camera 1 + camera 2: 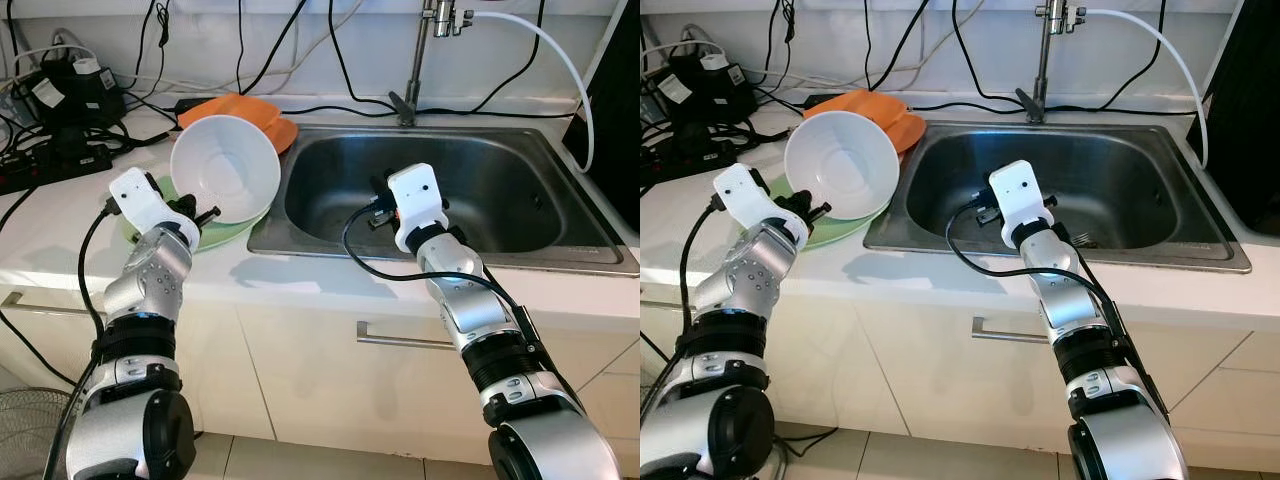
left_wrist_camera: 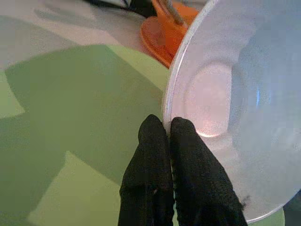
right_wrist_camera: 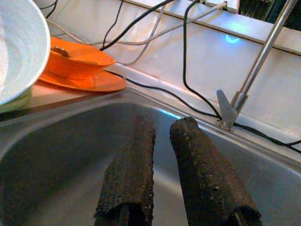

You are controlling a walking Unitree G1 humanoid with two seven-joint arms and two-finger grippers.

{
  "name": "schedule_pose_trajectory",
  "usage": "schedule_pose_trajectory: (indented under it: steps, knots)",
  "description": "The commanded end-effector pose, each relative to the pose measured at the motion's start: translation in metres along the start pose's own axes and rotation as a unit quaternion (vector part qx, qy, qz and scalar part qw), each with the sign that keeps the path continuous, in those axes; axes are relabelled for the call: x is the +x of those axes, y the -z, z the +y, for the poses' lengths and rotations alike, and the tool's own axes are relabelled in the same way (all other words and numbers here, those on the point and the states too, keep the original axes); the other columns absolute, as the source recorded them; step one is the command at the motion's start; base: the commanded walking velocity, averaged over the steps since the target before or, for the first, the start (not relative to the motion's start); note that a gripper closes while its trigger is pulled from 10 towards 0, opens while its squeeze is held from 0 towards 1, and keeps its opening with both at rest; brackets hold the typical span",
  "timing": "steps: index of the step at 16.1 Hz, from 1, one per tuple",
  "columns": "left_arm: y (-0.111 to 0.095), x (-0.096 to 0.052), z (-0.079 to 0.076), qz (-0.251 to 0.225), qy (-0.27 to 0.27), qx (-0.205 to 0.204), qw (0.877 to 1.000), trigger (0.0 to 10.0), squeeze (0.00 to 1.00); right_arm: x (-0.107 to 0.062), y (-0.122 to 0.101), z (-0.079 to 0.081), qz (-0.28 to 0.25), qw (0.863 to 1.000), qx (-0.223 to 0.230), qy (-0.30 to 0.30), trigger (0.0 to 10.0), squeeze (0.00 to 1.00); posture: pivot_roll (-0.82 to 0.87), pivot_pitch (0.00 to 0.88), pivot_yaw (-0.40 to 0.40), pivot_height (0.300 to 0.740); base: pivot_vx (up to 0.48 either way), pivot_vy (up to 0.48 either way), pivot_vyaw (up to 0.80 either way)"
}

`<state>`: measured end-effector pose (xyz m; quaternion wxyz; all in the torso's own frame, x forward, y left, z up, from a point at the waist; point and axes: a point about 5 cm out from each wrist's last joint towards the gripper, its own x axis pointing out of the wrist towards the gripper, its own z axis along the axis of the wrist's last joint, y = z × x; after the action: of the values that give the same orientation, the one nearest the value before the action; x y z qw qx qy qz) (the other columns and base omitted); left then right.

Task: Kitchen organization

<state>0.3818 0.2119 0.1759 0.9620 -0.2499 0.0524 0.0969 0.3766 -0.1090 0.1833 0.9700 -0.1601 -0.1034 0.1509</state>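
A: Where is the bowl?
B: Pinched by the left claw; the two black fingers are closed on its rim, one on each face; the white bowl is tipped up on edge, its hollow facing the camera, to the right and ahead of that claw.

A: What lies under it?
B: A green plate on the counter, right below the left claw; whether the bowl's lower edge touches the plate I cannot tell.

A: And past the bowl?
B: An orange plate with an orange bowl on it, beyond the left claw, just beside the sink corner; something thin lies in the orange bowl, too small to name.

A: The right claw?
B: Empty and parted, a clear gap between its fingers; it hangs over the sink basin, apart from the steel; the tap stands beyond it at the back rim; a small object lies on the basin floor near the right forearm in the right eye view, too small to tell.

A: Anything else?
B: Black cables and a power strip at the back of the counter, beyond the left claw; a white hose runs from the tap.
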Motion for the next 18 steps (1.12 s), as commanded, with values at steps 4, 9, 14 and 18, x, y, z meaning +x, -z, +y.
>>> schedule_pose_trajectory:
  steps: [4, 9, 14, 18]
  knots:
    - [-0.030, -0.015, -0.023, -0.128, 0.085, 0.006, 0.988, 3.4, 0.00, 0.001, -0.001, -0.003, -0.002, 1.000, 0.006, 0.018, 10.0, 0.00, 0.02, 0.000, 0.064, 0.740, 0.000, 0.000, 0.00]
    - [-0.051, -0.031, -0.049, -0.212, 0.151, 0.008, 0.965, 10.0, 0.00, 0.002, -0.003, -0.008, -0.006, 0.999, 0.007, 0.035, 10.0, 0.00, 0.02, 0.000, 0.067, 0.740, 0.000, 0.000, 0.00]
    - [-0.040, -0.035, -0.064, -0.206, 0.186, 0.026, 0.960, 10.0, 0.00, 0.002, -0.003, -0.013, -0.007, 0.998, 0.039, 0.044, 10.0, 0.99, 0.01, 0.000, 0.072, 0.740, 0.000, 0.000, 0.00]
    - [-0.024, -0.035, -0.077, -0.182, 0.214, 0.045, 0.959, 10.0, 0.00, 0.003, -0.009, -0.021, -0.019, 0.991, 0.120, 0.050, 10.0, 1.00, 0.00, 0.000, 0.078, 0.740, 0.000, 0.000, 0.00]
